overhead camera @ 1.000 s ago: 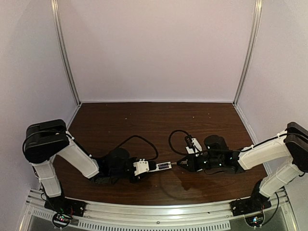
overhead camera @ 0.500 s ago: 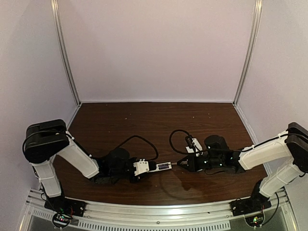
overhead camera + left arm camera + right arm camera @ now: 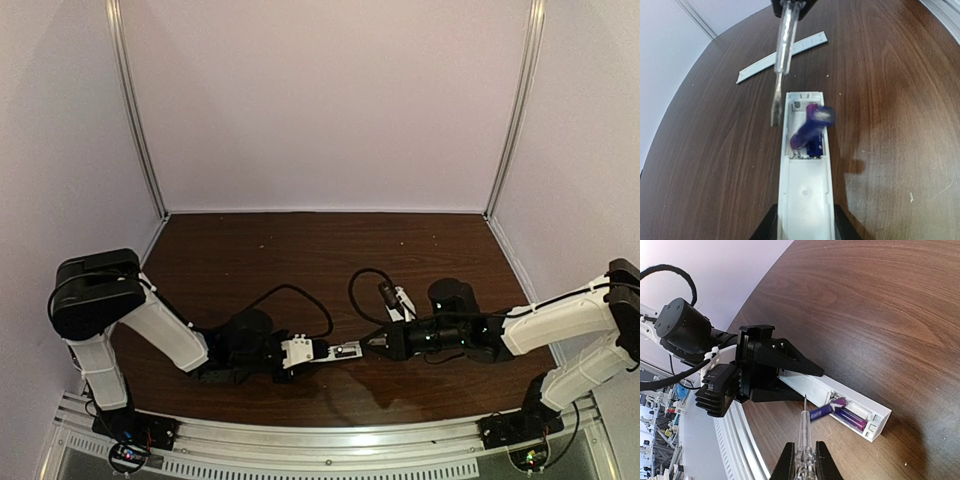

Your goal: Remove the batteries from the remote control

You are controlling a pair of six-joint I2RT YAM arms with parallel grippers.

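remote (image 3: 805,195) gripped, screwdriver (image 3: 782,60) near 1 tilted battery (image 3: 809,129)

Raised battery (image 3: 809,128) blurred; remote (image 3: 804,196) btm cropped.

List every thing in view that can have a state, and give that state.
remote control, bay open, clamped in left gripper.
first battery, tilted up out of bay.
second battery, lying seated in bay.
cover strip, off, flat on table.
screwdriver, held by right gripper, tip beside remote.
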